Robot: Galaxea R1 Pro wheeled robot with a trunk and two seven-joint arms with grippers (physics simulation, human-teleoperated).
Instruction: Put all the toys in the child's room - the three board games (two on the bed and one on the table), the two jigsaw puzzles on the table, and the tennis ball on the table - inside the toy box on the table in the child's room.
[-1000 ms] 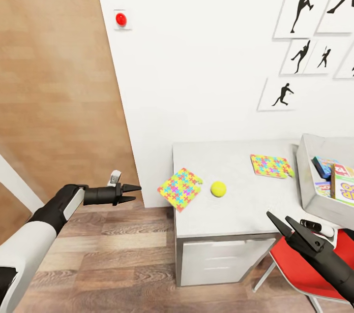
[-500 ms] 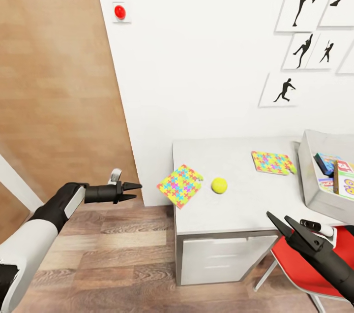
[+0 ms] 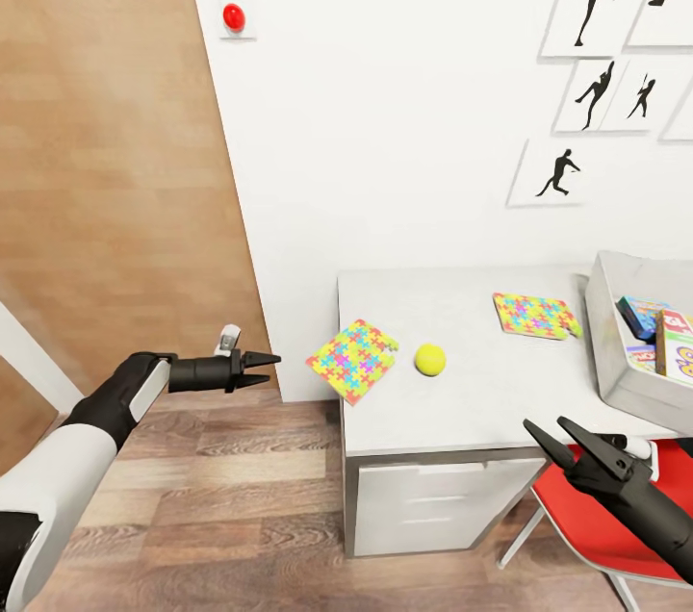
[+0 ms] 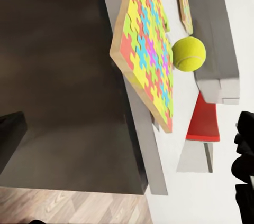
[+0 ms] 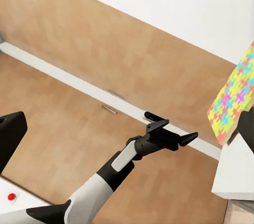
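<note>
Left gripper: fingers slightly apart, holding nothing, hanging in the air off the table's left edge, level with the near jigsaw puzzle, not touching it. That puzzle sits on the front-left corner of the table with one corner sticking out past the left edge; the left wrist view shows it lying flat on the top, overhanging on that side, tennis ball just behind it. Right gripper: jaws spread, empty, low at the table's front edge above the red chair. Tennis ball is on the table just beside the overhanging puzzle. Second jigsaw puzzle lies flat toward the back-right, near the toy box at the right edge, which already holds board games. Risks, my read: a sideways approach from the left could push the puzzle instead of pinching it, so it slides off the corner or knocks the ball rolling toward the front edge. Thin slab, so a shallow pinch may slip. The right arm could clip the chair or the table's front edge when rising.
</note>
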